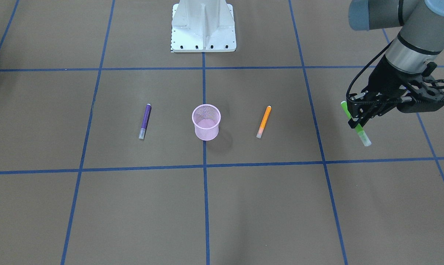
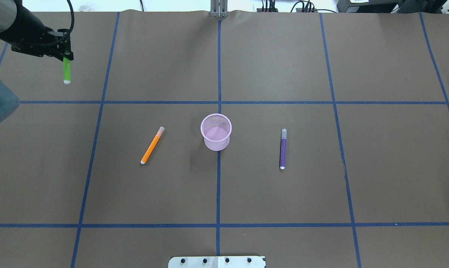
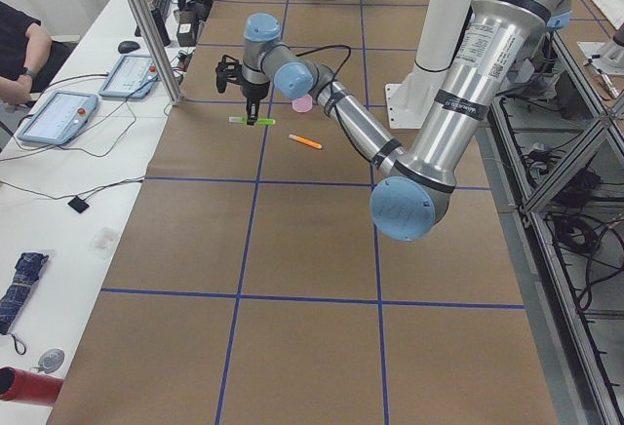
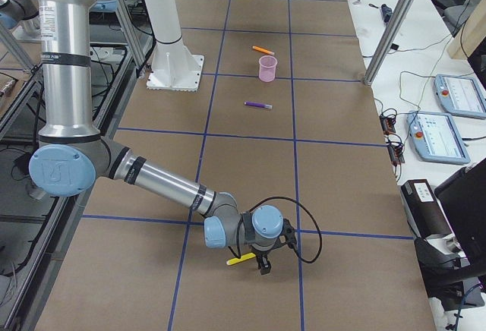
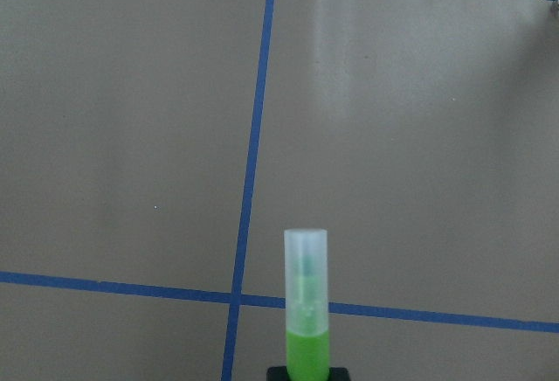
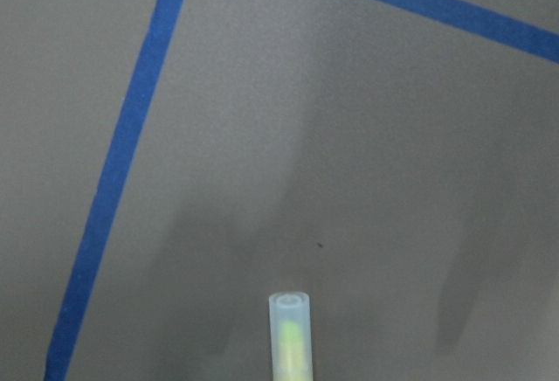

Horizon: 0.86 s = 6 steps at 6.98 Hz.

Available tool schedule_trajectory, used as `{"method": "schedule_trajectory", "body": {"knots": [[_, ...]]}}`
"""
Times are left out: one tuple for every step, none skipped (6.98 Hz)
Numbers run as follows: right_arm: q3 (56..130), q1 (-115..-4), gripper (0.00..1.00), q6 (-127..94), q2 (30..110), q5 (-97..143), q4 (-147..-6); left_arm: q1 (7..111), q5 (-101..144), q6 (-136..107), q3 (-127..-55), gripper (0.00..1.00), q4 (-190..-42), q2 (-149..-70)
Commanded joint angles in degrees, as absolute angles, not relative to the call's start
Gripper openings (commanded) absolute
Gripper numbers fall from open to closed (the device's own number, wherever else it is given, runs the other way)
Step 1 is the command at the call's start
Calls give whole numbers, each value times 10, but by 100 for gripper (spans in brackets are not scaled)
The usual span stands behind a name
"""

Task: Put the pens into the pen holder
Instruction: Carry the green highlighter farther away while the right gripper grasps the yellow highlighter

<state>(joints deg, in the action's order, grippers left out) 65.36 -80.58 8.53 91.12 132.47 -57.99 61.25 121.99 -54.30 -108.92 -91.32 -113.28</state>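
Left end effector [image 1: 356,118] is clenched on the green pen [image 1: 362,135], holding it off the counter [image 2: 321,186] far out on the robot's left, pale cap end poking out. The pink pen holder [image 2: 217,143] stands upright mid-counter, with the orange pen [image 2: 151,146] lying to one side and the purple pen [image 2: 282,149] to the other, both apart from it. The yellow pen [image 4: 241,258] sits at the right end effector [image 4: 262,261], but I cannot tell whether that one is clenched.
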Motion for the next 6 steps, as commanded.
{"method": "schedule_trajectory", "body": {"knots": [[653, -801, 86, 85, 911, 1320, -571, 610, 1220, -541, -1088, 0, -913, -1133], [653, -800, 80, 85, 911, 1320, -572, 610, 1220, -541, -1088, 0, -913, -1134], [653, -800, 73, 84, 911, 1320, -573, 610, 1220, -541, -1088, 0, -913, -1133], [653, -800, 66, 83, 911, 1323, -573, 610, 1220, -541, -1088, 0, -912, -1133], [653, -800, 59, 83, 910, 1323, -574, 610, 1220, -541, -1088, 0, -912, -1133], [653, -800, 55, 82, 906, 1323, -575, 610, 1220, -541, -1088, 0, -912, -1133]]}}
